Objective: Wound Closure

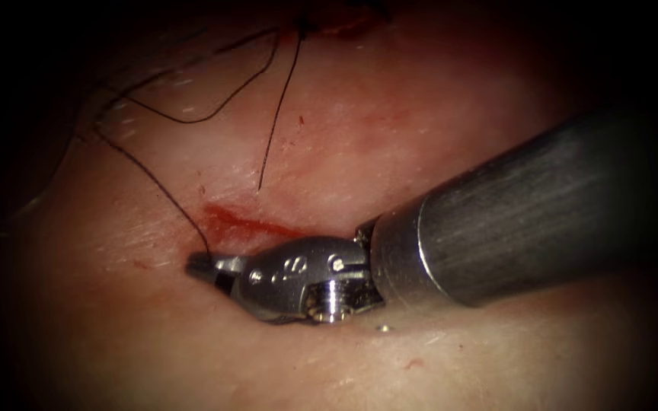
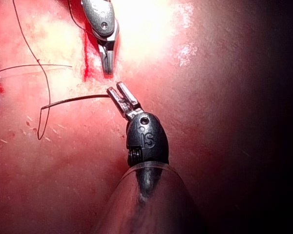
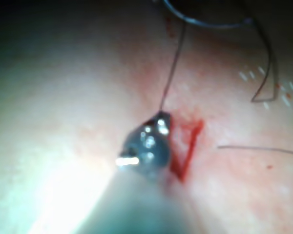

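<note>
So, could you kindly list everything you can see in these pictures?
tissue: one piece, pale pink, under everything.
red fluid: one streak, red, on the tissue just above the right claw.
thread: several strands, dark, lying across the tissue; one runs down to the right claw's tip, and a curved needle at one end reaches the left claw.
right claw: one, silver, low over the tissue, shut on the thread.
left claw: one, silver on a dark wrist, open, holding nothing, the needle's end at one jaw's tip.

The letters "IS" are stamped on the dark wrist housing of the left arm's tool [image 2: 147,139]; nothing else can be read.
</note>
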Available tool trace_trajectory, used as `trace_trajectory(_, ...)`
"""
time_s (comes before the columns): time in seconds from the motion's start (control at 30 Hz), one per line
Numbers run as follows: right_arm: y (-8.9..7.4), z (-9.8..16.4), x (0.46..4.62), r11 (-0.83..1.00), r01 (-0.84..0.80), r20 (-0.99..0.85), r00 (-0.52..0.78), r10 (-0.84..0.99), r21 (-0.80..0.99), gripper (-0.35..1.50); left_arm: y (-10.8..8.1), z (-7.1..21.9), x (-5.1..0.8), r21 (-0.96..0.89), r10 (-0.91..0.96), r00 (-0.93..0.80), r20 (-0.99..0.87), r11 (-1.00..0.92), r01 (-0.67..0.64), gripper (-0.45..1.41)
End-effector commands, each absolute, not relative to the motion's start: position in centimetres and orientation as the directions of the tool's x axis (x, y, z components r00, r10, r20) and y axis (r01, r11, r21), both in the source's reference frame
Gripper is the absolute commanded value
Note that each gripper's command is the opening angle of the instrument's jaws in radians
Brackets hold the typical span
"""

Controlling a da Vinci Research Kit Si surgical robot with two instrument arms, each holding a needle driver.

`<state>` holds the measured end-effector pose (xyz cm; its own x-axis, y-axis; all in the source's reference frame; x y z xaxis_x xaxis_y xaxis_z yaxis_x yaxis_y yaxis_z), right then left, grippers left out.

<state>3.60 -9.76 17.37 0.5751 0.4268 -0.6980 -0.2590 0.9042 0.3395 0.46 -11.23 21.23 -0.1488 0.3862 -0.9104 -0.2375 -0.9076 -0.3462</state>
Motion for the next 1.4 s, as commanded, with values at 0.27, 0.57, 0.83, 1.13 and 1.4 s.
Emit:
trace_trajectory(0.27, -10.3, 16.6, 3.04, 0.896, -0.247, -0.697, 0.564, 0.443, 0.370, -0.35, -11.4, 21.2, 0.32, -0.352, 0.393, -0.145, -0.908, -0.904, -0.242, -0.45)
trace_trajectory(0.57, -11.0, 15.7, 2.23, 0.898, -0.247, -0.703, 0.559, 0.439, 0.365, -0.35, -11.5, 21.1, 0.27, -0.355, 0.391, -0.139, -0.910, -0.907, -0.225, -0.45)
trace_trajectory(0.83, -11.6, 15.0, 1.21, 0.874, -0.263, -0.671, 0.563, 0.483, 0.409, -0.35, -11.6, 21.2, 0.04, -0.351, 0.380, -0.127, -0.916, -0.914, -0.201, -0.45)
trace_trajectory(1.13, -11.8, 14.6, 0.57, 0.854, -0.209, -0.629, 0.598, 0.496, 0.476, -0.35, -11.6, 21.2, 0.08, -0.350, 0.378, -0.126, -0.917, -0.916, -0.194, -0.45)
trace_trajectory(1.4, -12.1, 14.2, 0.46, 0.845, -0.146, -0.615, 0.623, 0.483, 0.515, -0.35, -11.6, 21.3, 0.09, -0.356, 0.382, -0.123, -0.916, -0.914, -0.194, -0.45)
